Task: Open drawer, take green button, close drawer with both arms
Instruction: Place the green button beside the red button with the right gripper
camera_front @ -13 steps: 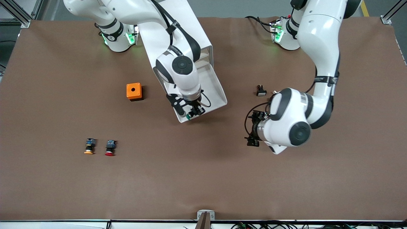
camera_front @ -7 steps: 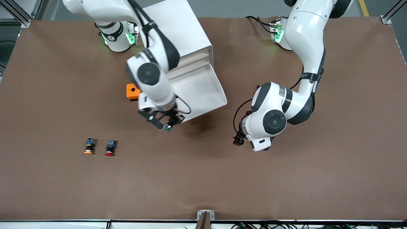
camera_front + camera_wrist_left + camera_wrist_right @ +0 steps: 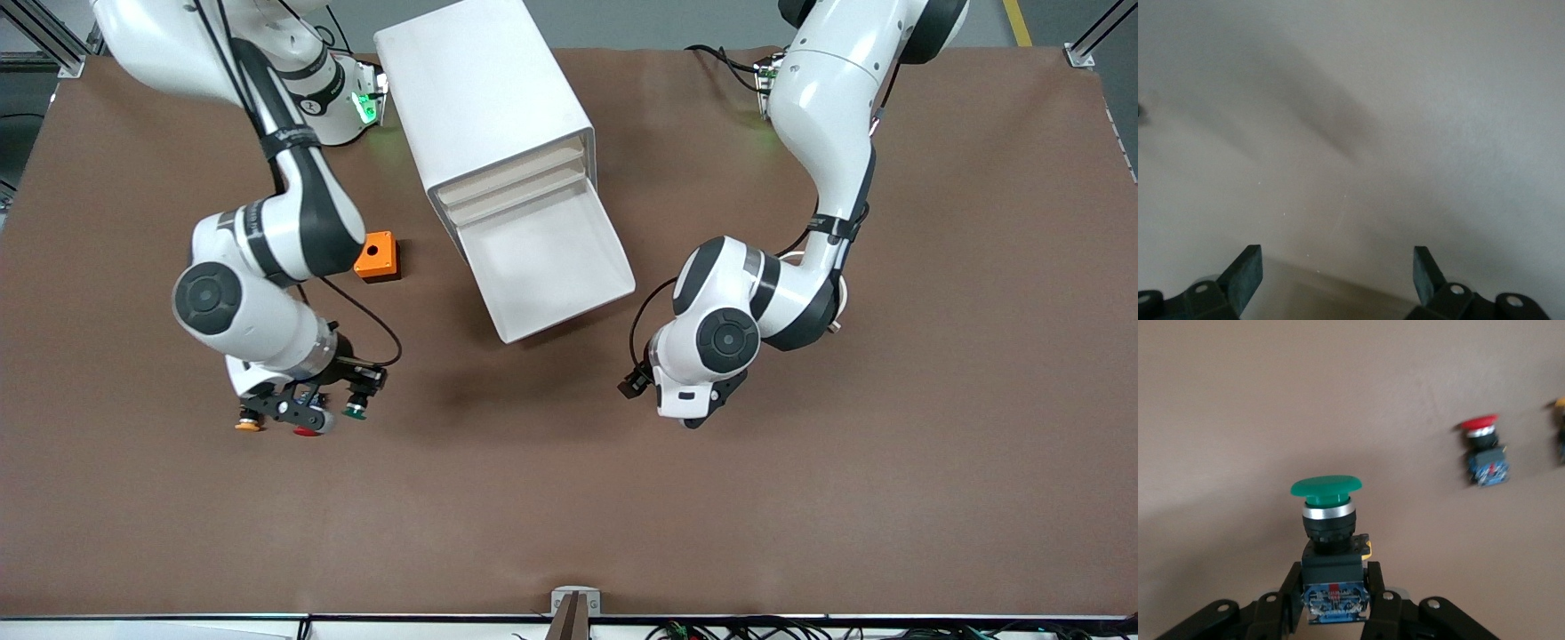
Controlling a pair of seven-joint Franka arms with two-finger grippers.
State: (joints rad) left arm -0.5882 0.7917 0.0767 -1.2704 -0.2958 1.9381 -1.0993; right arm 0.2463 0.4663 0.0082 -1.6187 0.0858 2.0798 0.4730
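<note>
The drawer [image 3: 542, 267] stands pulled out of the white cabinet [image 3: 480, 98], and its tray shows nothing inside. My right gripper [image 3: 349, 400] [image 3: 1333, 590] is shut on the black-and-blue body of the green-capped button [image 3: 356, 412] [image 3: 1327, 513]. It holds the button high over the brown mat, beside the red-capped button [image 3: 308, 431] [image 3: 1481, 447]. My left gripper [image 3: 633, 384] [image 3: 1338, 273] is open with nothing between its fingers. It hangs over the mat near the drawer's front corner at the left arm's end, and a pale blurred surface fills the left wrist view.
An orange-capped button [image 3: 248, 426] lies beside the red-capped one, toward the right arm's end. An orange box [image 3: 378, 256] sits on the mat next to the cabinet. The brown mat [image 3: 569, 498] stretches toward the front camera.
My right arm has swung from the drawer's front edge toward its own end of the table, carrying the green button to the red and orange-capped ones. My left arm has moved closer to the drawer.
</note>
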